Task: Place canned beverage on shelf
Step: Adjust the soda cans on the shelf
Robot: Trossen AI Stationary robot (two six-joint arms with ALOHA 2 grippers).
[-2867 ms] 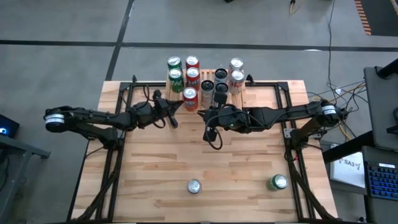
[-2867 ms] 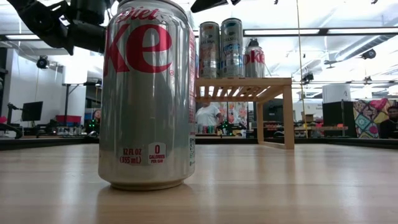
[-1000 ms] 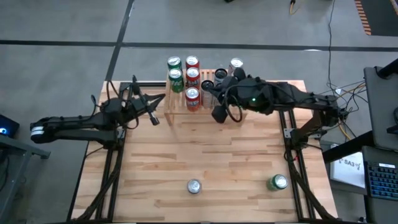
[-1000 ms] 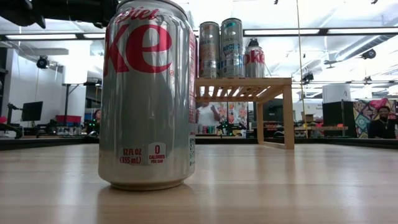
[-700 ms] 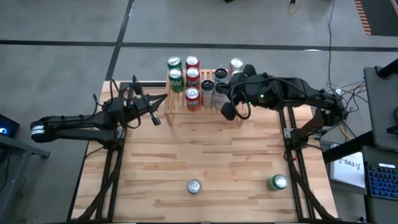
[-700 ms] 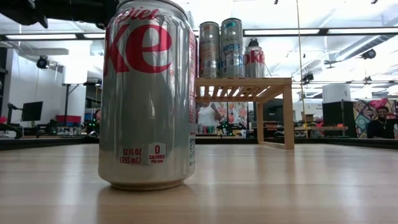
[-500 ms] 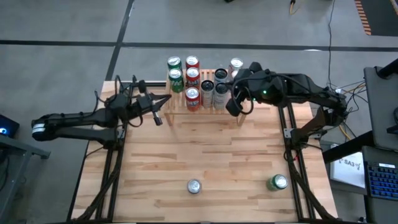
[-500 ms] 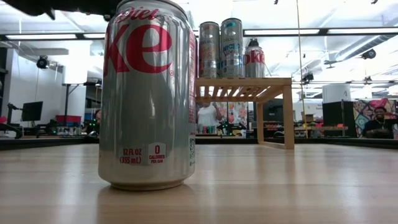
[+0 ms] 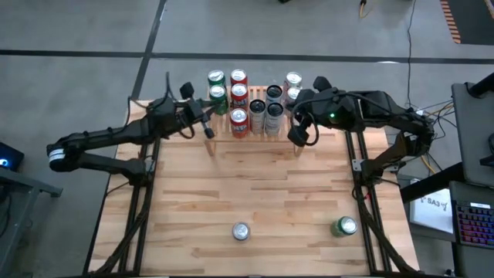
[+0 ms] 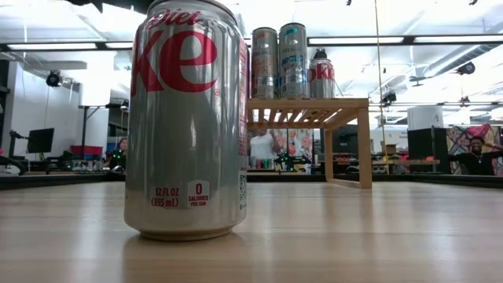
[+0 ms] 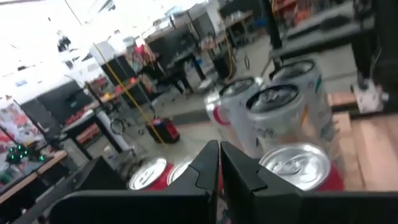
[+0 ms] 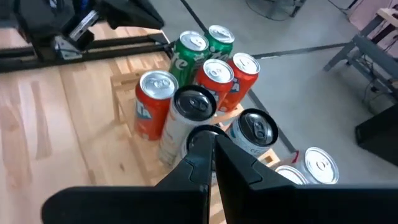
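Observation:
The light-wood shelf (image 9: 266, 138) stands at the table's far middle with several cans (image 9: 238, 96) upright on its slats; the low view shows it (image 10: 310, 110) behind a silver Diet Coke can (image 10: 187, 118). That silver can (image 9: 241, 231) and a green can (image 9: 345, 226) stand upright on the table near its front edge. My left gripper (image 9: 208, 123) (image 11: 219, 158) is shut and empty at the shelf's left end, pointing level at the cans. My right gripper (image 9: 296, 136) (image 12: 213, 146) is shut and empty, raised at the shelf's right front corner.
Black frame rails (image 9: 139, 193) run along the table's left and right sides. Bare wood lies between the shelf and the two cans near the front edge. Room clutter and people show far behind the table in the low view.
My left gripper has gone up at the shelf's left end, and stays shut. My right gripper has gone up and toward the table's far right, shut. The cans have not moved.

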